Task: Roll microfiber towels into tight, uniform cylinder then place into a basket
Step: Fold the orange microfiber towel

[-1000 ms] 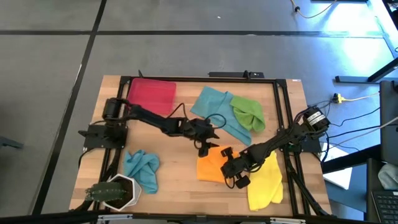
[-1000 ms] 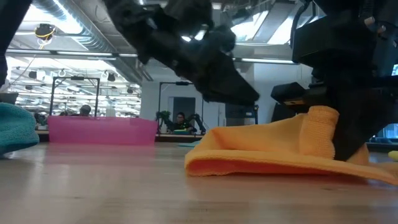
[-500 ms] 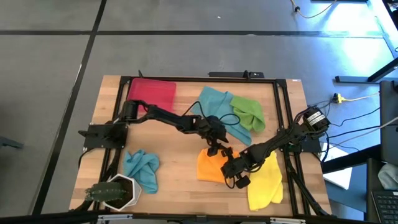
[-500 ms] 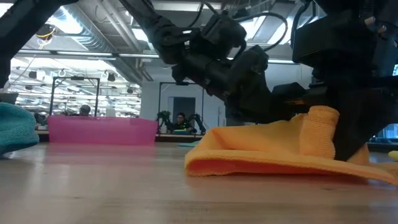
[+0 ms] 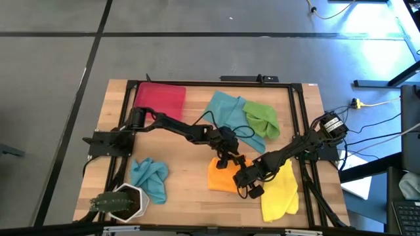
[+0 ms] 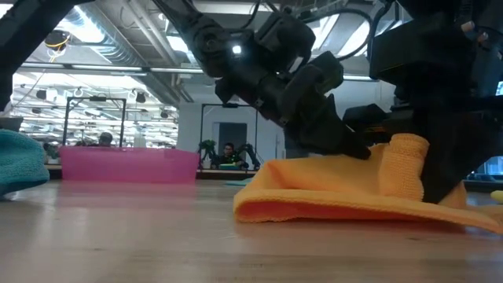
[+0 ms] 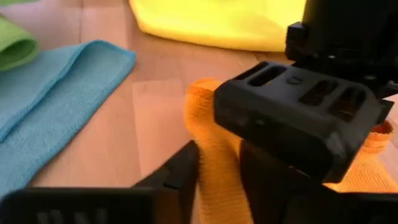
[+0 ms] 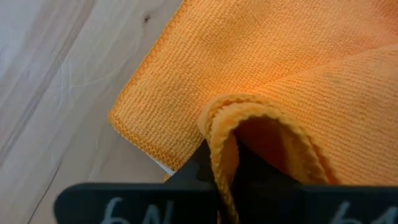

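With both the left gripper [image 7: 217, 171] and the right gripper [image 8: 225, 163] pinching raised folds of the orange towel [image 5: 222, 177], it is risking bunching unevenly if either slips.

Left claw [image 5: 231, 159] low at table centre, fingers narrowed; right claw [image 5: 244, 176] beside it, clamped tight

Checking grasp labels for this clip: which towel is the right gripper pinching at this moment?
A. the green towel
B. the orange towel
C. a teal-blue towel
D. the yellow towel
B: the right wrist view shows the right gripper shut on a raised fold of the orange towel; from above, it sits over that towel, beside the yellow towel, not on it.
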Controlling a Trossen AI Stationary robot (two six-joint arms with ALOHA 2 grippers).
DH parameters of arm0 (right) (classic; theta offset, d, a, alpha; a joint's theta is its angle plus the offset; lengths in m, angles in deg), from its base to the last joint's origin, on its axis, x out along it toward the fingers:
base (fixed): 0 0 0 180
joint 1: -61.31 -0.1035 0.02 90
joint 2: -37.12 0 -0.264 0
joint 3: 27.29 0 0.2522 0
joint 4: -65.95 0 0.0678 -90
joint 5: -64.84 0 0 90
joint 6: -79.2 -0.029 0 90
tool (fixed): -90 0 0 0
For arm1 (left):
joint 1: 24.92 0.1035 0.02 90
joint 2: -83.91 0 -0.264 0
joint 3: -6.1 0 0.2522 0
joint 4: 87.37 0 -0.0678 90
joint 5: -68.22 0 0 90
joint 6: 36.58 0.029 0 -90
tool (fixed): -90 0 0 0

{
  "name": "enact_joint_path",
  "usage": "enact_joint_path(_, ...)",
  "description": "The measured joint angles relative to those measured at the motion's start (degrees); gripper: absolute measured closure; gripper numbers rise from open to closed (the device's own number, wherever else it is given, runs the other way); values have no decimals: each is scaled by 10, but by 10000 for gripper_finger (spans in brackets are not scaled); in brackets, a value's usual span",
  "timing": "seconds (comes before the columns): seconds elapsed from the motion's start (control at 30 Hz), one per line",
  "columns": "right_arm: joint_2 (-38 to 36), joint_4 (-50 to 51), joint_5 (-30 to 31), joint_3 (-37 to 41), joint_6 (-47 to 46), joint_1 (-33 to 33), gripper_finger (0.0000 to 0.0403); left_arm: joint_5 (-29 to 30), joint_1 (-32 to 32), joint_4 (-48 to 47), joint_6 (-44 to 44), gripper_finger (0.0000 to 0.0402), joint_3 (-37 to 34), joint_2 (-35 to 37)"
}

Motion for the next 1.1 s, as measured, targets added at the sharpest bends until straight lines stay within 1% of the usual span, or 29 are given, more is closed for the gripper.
enact_joint_path(0.1, 0, 1, 0, 0, 0, 0, 391, 2, -5, 1, 11, 377, 0, 0)
enact_joint_path(0.17, -4, 6, -1, 0, -8, 0, 391, 21, -8, -3, 8, 393, 0, 3)
enact_joint_path(0.3, -29, 52, -3, 3, -42, 0, 391, 90, -23, -38, 35, 400, 0, 33)
enact_joint_path(0.4, -61, 93, 0, 4, -72, 0, 391, 126, -37, -84, 46, 401, 0, 61)
enact_joint_path(0.5, -94, 142, 31, 3, -94, 0, 391, 177, -57, -120, 62, 401, 0, 93)
enact_joint_path(0.63, -136, 187, 87, 3, -119, 0, 391, 252, -86, -168, 69, 401, 0, 129)
enact_joint_path(0.7, -154, 199, 115, 3, -123, 0, 391, 293, -102, -199, 69, 401, 0, 146)
enact_joint_path(0.87, -191, 214, 189, 2, -133, 9, 391, 388, -136, -232, 72, 401, 0, 170)
enact_joint_path(1.0, -202, 213, 209, 1, -134, 29, 391, 453, -154, -233, 72, 401, 0, 175)
enact_joint_path(1.1, -203, 216, 209, 1, -134, 44, 391, 523, -169, -244, 71, 401, 0, 175)
